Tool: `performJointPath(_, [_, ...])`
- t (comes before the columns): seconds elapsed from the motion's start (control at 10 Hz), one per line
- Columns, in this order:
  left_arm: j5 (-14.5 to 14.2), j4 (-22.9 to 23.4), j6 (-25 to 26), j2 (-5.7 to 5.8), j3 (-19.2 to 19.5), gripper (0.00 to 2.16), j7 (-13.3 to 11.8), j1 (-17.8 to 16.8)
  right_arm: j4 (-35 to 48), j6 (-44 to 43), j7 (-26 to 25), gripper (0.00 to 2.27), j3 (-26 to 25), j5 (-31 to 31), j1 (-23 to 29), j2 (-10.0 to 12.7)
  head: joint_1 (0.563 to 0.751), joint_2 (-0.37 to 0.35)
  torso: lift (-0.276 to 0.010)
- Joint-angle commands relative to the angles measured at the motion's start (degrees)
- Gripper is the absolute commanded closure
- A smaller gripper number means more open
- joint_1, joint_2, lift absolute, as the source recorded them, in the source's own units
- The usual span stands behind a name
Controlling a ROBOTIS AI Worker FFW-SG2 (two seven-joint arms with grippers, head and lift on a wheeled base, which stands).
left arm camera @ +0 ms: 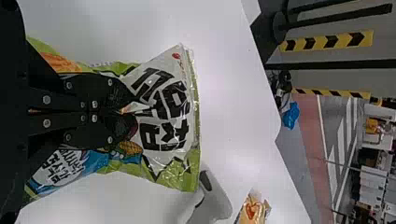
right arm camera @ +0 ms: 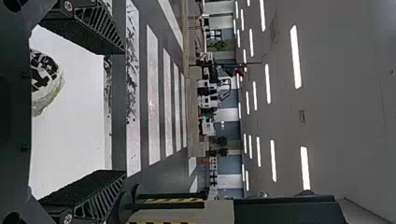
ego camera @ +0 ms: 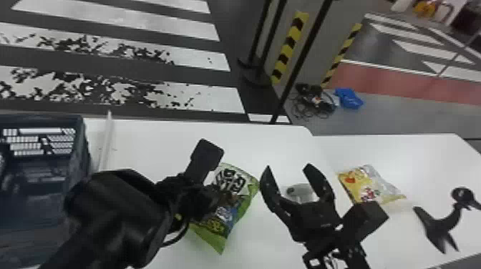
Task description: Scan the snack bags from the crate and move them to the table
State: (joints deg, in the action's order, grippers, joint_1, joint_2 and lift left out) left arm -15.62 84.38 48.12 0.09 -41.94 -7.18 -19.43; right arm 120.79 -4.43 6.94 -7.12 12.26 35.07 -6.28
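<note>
At the far left you have the crate, standing on the desk; its high wall is a collision hazard should the left arm swing back low. Next, your left gripper has its jaws pressed together on the green snack bag, apparently pinching a fold of its printed face. Defect risk: a shallow grip on slick film may slip if you lift or turn quickly, and harder squeezing could crush the contents. Whether the bag's lower end bears on the desk you cannot tell; dragging it would pull at that fold. The creased, glossy film may also bend or glare over a barcode, so a scan could fail. Beside the bag, your right gripper stands with its jaws spread and empty. It sits near enough that a careless inward move would knock the bag or the other arm. Just past those jaws lies a white device, probably the scanner; closing on it off-centre could push it away. Further right, the yellow snack bag lies flat on the desk, near the black stand; a wide sweep of your right arm might shift either.
</note>
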Motion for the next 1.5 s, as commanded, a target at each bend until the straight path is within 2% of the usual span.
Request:
performJointPath(0.0, [-2.2,-1.6,0.0,-0.24,0.0,1.89,-2.0,-1.0,0.0,0.0,0.0,0.08,-0.2,0.3,-0.2,0.1,0.695,-0.350,-0.095])
performJointPath(0.2, [-3.6,-2.5,0.0,-0.24,0.3,1.89,-3.4,-1.2,0.0,0.0,0.0,0.08,-0.6,0.6,-0.1,0.1,0.695,-0.350,-0.095])
performJointPath(0.4, [-2.9,-5.0,0.0,-0.24,-0.3,1.89,-4.0,-1.3,0.0,-0.2,0.0,0.08,-0.6,0.7,-0.2,0.3,0.695,-0.350,-0.095])
performJointPath(0.5, [-2.9,-5.4,-0.2,-0.24,-0.5,1.81,-3.9,-1.5,0.1,-0.2,0.0,0.08,-0.7,0.8,-0.2,0.3,0.695,-0.350,-0.095])
performJointPath(0.6, [-2.8,-5.3,-0.3,-0.24,-0.6,1.13,-3.9,-1.5,0.1,-0.2,0.0,0.08,-1.0,1.1,-0.2,0.3,0.695,-0.350,-0.095])
performJointPath(0.7, [-2.4,-5.3,-0.3,-0.24,-0.5,0.03,-3.9,-1.7,0.1,-0.2,0.0,0.08,-1.1,1.1,-0.1,0.3,0.695,-0.350,-0.095])
performJointPath(0.9, [-2.4,-5.2,-0.2,-0.24,-0.6,0.02,-3.9,-1.9,0.4,-0.4,0.0,0.08,-1.4,1.5,0.3,0.2,0.695,-0.350,-0.095])
performJointPath(1.1, [-1.9,-4.1,0.2,-0.24,-0.3,0.02,-2.7,-1.9,0.4,-0.5,0.0,0.08,-1.5,1.7,0.3,0.2,0.695,-0.350,-0.095])
performJointPath(1.2, [-1.9,-2.4,0.4,-0.24,0.5,0.02,-1.7,-1.6,0.4,-0.5,0.0,0.08,-1.6,1.8,0.4,0.2,0.695,-0.350,-0.095])
performJointPath(1.3, [0.0,0.6,0.9,-0.24,0.8,0.02,0.5,-0.6,0.4,-0.5,0.0,0.08,-1.6,1.8,0.4,0.0,0.695,-0.350,-0.095])
performJointPath(1.4, [1.8,4.2,1.2,-0.24,1.2,0.03,1.6,1.0,0.3,-0.5,0.0,0.08,-1.7,1.8,0.4,0.0,0.695,-0.350,-0.095])
